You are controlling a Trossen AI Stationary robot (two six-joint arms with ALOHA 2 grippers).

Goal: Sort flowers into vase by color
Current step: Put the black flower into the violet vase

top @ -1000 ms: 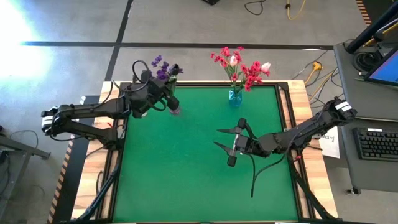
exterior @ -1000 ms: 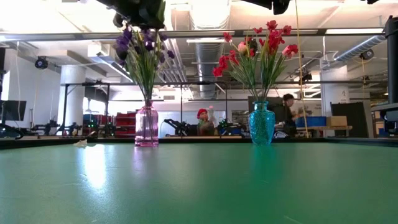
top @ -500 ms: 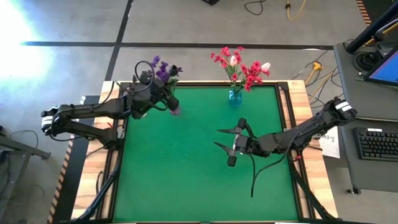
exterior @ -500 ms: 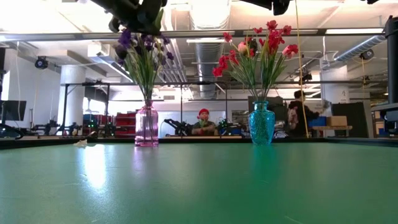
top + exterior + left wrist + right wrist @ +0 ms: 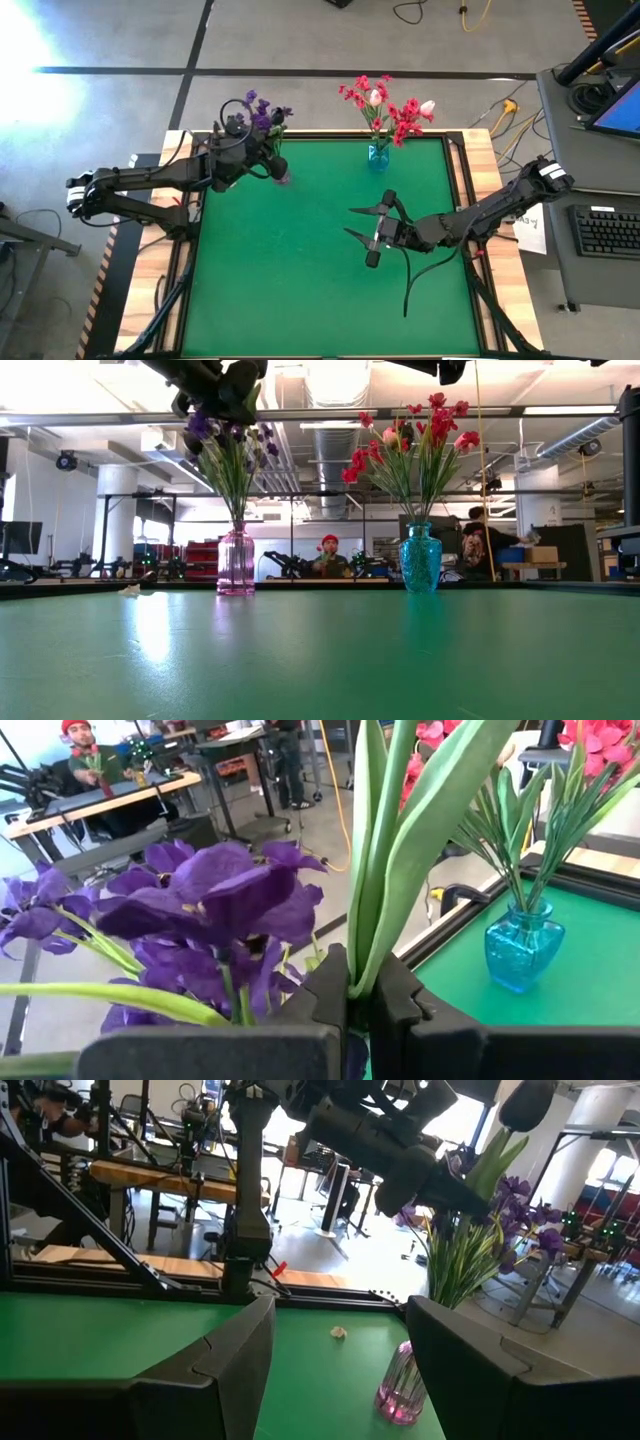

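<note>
We see a green table (image 5: 300,280) in a workshop with desks and a person seated beyond it; no brand, label or writing is readable anywhere. At about eleven o'clock on the mat, the left gripper (image 5: 358,995) is clenched on a green flower stem (image 5: 400,850) above the pink vase (image 5: 236,560) of purple flowers (image 5: 200,905). The blue vase (image 5: 378,154) at one o'clock holds red and pink flowers (image 5: 385,105). The right gripper (image 5: 362,225) hovers near centre, jaws parted and empty.
</note>
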